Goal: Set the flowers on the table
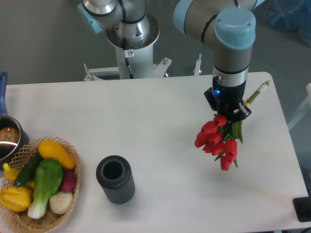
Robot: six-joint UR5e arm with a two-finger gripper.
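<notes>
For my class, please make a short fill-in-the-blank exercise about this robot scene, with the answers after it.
1. The gripper holds the flowers, whose blooms are ____.
2. The dark grey vase stands upright on the ____ table.
3. The toy vegetables lie in a woven ____.

Answers: red; white; basket

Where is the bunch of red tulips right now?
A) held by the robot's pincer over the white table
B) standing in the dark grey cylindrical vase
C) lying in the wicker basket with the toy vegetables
A: the bunch of red tulips hangs blooms-down from the pincer, far from the dark grey cylindrical vase.
</notes>
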